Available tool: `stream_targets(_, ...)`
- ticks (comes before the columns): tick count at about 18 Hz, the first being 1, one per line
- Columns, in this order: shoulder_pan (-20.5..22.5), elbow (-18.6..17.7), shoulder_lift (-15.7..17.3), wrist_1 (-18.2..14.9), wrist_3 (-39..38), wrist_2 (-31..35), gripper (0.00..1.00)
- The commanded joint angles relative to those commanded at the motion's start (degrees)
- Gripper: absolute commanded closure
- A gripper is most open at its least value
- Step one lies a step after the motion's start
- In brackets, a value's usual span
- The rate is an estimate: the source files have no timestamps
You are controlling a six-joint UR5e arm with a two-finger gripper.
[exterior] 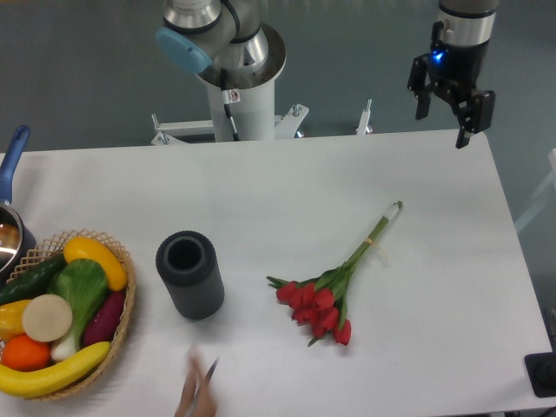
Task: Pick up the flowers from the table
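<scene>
The gripper hangs open and empty above the far right table edge. The flowers lie right of centre, stems pointing far-right. Best practice: descend over the tied stems, jaws set across them, avoiding the buds.
</scene>
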Motion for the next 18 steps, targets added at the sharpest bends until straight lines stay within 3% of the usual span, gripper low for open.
stream_targets(5, -1.3, -0.7, 0.3, 0.7, -1.9, 0.4, 0.00)
stream_targets(8, -1.8, -1.4, 0.1, 1.1, -8.6, 0.2, 0.00)
stream_targets(11, -3.7, -1.8, -0.5, 3.4, -14.0, 0.3, 0.00)
stream_targets(18, -8.7, -2.2, -5.4, 4.4, -25.4, 0.3, 0.00)
